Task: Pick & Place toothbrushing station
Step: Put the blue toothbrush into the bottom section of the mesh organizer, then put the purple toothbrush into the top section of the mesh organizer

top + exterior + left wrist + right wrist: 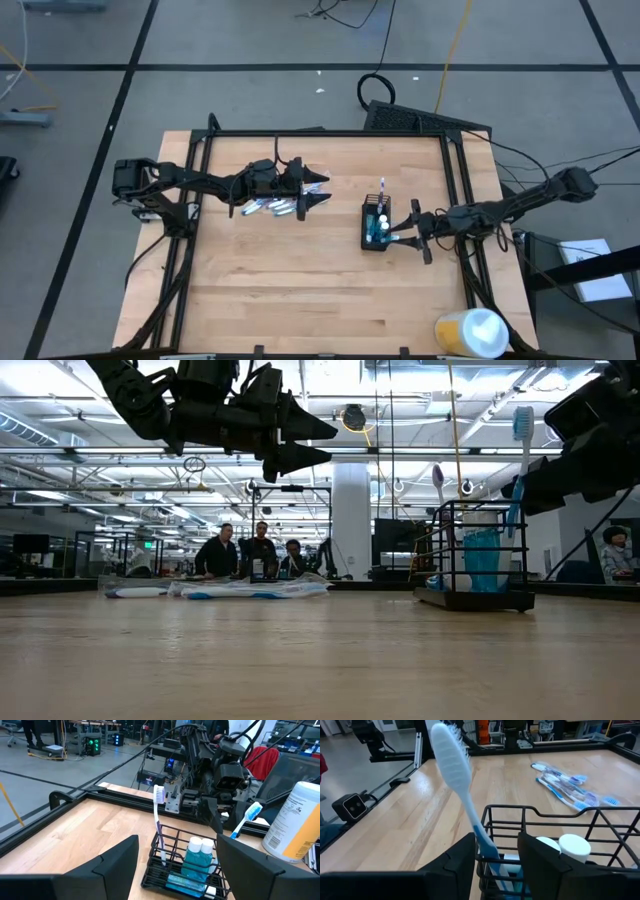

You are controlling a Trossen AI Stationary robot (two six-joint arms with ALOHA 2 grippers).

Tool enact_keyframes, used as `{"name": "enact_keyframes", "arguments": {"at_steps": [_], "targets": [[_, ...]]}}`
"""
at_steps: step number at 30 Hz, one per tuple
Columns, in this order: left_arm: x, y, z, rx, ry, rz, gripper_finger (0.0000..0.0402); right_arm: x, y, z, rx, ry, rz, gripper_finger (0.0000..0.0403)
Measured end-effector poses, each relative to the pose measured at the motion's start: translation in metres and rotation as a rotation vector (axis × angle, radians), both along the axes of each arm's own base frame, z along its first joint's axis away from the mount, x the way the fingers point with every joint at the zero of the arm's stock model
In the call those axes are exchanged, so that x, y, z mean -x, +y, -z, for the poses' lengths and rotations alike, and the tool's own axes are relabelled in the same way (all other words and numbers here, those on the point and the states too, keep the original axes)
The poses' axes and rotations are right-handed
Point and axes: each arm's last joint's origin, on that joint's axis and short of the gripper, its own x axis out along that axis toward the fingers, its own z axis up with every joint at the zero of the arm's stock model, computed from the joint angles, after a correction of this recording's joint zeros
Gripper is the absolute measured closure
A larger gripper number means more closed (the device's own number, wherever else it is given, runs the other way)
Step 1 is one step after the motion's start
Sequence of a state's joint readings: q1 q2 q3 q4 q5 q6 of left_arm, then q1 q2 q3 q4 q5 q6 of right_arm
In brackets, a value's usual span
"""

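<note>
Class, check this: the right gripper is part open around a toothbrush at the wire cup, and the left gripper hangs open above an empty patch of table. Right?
Not quite. The high view shows the left gripper above the loose toothbrushes, not bare table. The right gripper is indeed part open around a toothbrush at the wire cup.

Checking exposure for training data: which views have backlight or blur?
Low view: bright ceiling lights silhouette the left gripper. Right wrist view: the toothbrush between the right gripper's fingers is soft, too near the lens. High view: evenly lit table.
</note>
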State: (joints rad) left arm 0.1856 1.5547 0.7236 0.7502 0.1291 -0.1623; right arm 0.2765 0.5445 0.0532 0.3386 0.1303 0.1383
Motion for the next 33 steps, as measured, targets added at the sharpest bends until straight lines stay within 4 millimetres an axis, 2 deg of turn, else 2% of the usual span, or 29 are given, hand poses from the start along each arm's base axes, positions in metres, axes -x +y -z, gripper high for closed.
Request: {"name": "enact_keyframes", "arguments": {"at_steps": [29,33], "targets": [[0.000,0.000,0.000,-0.001,0.000,0.000,0.0133,0.017,-0.005,0.005,0.009,0.081,0.004,0.0268],[0.000,0.000,0.000,-0.001,-0.001,0.000,0.0133,0.019,-0.006,-0.004,0.046,0.083,0.028,0.0269]]}}
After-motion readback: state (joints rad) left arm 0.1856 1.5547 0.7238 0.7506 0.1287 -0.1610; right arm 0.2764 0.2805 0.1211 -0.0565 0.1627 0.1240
